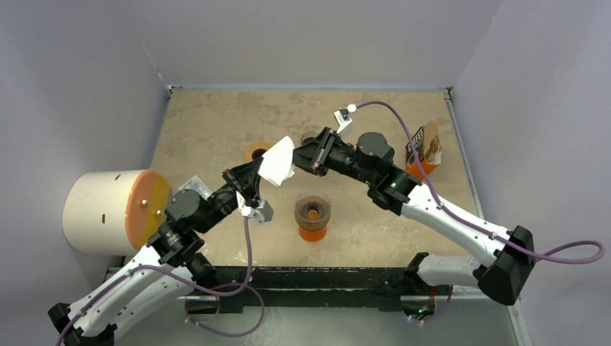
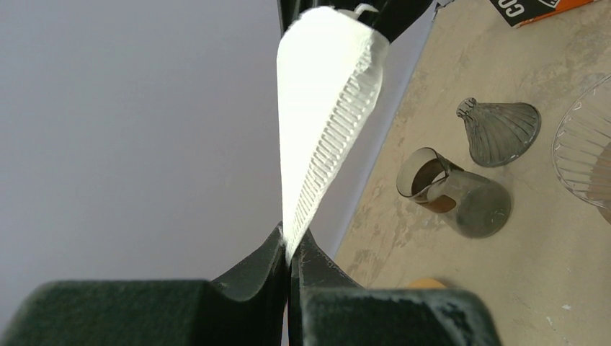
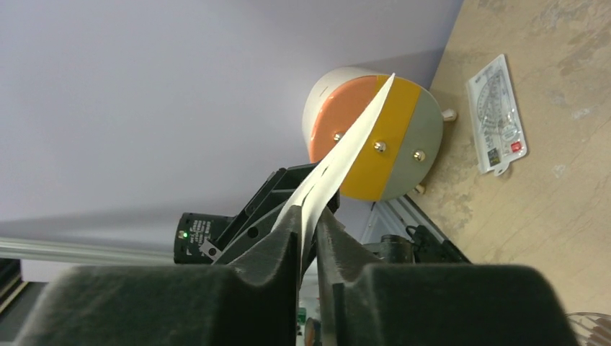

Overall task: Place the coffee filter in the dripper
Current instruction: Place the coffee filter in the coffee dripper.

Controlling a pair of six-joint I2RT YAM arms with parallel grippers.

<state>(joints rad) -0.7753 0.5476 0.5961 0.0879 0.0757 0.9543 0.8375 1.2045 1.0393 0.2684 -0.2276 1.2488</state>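
The coffee filter [image 1: 277, 164] is a pale paper cone held in the air between both grippers, above and to the left of the dripper. My left gripper [image 1: 261, 179] is shut on its lower edge, and the left wrist view shows the ribbed paper [image 2: 324, 122] rising from the closed gripper [image 2: 292, 249]. My right gripper [image 1: 297, 160] pinches the opposite edge, where the paper [image 3: 346, 155] runs between its fingers [image 3: 308, 231]. The dripper [image 1: 312, 205], clear glass with a brown collar, sits upright on the orange glass vessel [image 1: 312, 232].
A large cylinder [image 1: 115, 209] with an orange, yellow and grey face lies at the left edge. The black-and-orange packet [image 1: 425, 148] stands at the back right. A smoky-grey glass cup [image 2: 454, 198] stands upright beside a ribbed glass cone [image 2: 501, 130]. A clear protractor [image 3: 497, 115] lies near the cylinder.
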